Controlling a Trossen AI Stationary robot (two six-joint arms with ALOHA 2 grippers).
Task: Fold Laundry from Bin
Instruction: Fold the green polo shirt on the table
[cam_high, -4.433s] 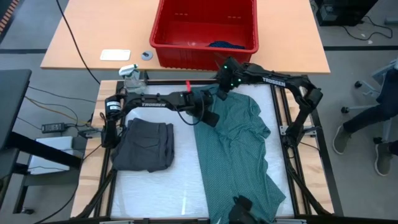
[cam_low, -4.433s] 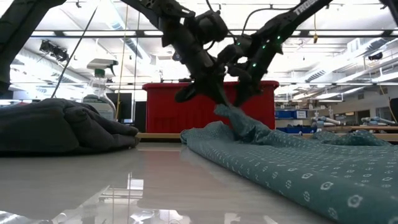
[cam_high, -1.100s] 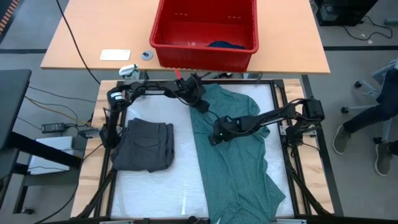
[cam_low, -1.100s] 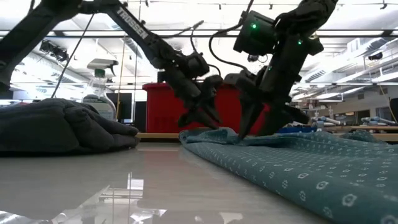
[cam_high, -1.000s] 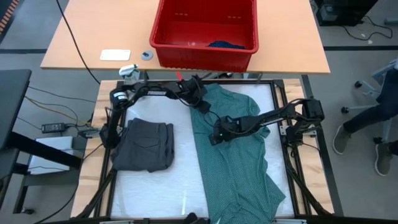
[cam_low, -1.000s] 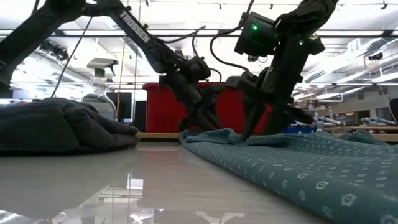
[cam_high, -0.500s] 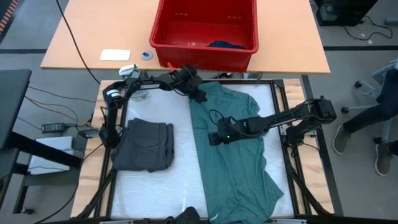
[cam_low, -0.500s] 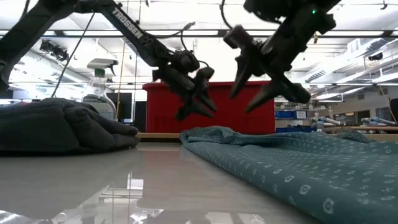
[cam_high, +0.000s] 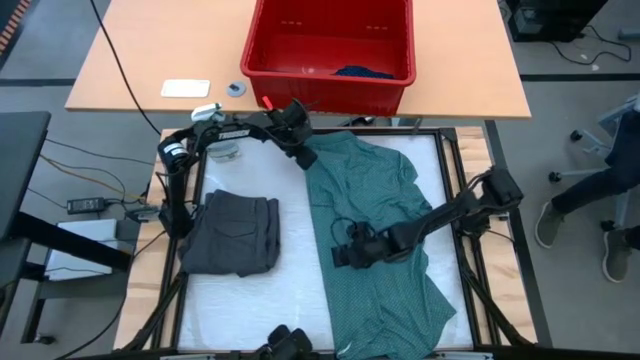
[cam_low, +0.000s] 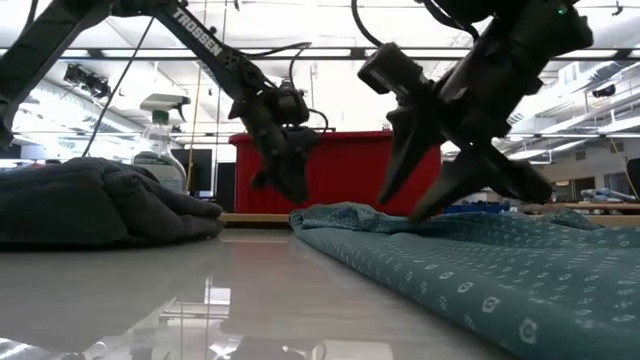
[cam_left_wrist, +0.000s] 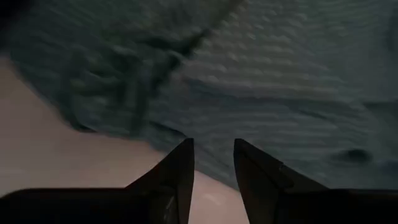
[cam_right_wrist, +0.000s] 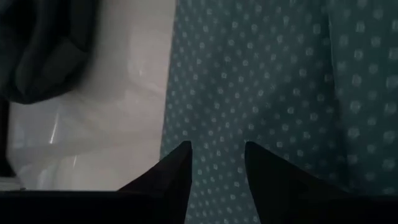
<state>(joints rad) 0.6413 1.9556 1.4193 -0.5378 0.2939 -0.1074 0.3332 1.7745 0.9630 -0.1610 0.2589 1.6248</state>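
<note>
**Count on the worktop**

One teal dotted T-shirt (cam_high: 375, 235), spread flat. One dark grey folded garment (cam_high: 232, 233). One red bin (cam_high: 330, 50), one dark blue piece (cam_high: 362, 72) inside. Two pincers: left (cam_high: 307, 160), right (cam_high: 340, 256).

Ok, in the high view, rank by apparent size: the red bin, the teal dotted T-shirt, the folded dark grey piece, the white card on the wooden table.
1. teal dotted T-shirt, spread out, biggest
2. red bin, not far behind
3. folded dark grey piece
4. white card, by far the smallest
</note>
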